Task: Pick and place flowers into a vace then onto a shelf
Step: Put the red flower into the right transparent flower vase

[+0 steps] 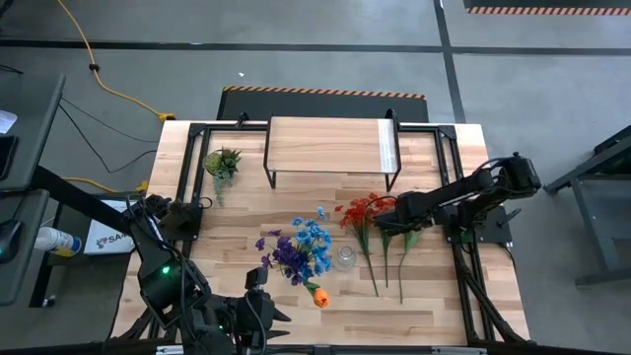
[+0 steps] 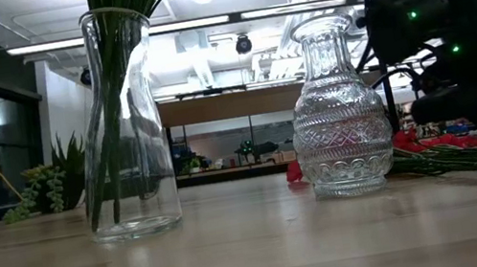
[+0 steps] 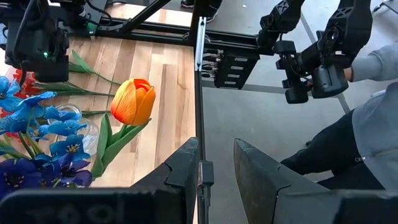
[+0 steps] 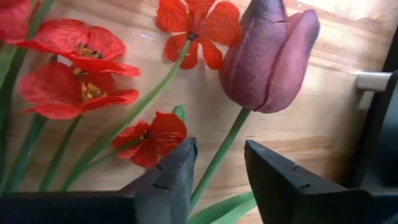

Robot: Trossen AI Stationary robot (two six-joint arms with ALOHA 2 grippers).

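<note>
Wooden tabletop (image 1: pixel 434 296): at 3 o'clock, the right gripper (image 4: pixel 214 168) straddles the maroon tulip's (image 4: pixel 267 59) stem, fingers not yet touching it. Pick step judged underway; closing, then lifting toward the vase (image 1: pixel 345 258), is called for.

Red flowers (image 1: pixel 360 212) and maroon tulip (image 4: pixel 267 59) lie flat (stems parallel) before the shelf (image 1: pixel 330 146).

Tulip stem (image 4: pixel 217 155) below jaws hidden

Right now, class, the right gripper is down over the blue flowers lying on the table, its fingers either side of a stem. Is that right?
Not quite. The right gripper is over the red flowers and a maroon tulip, its fingers either side of the tulip's stem, as the right wrist view shows.
</note>
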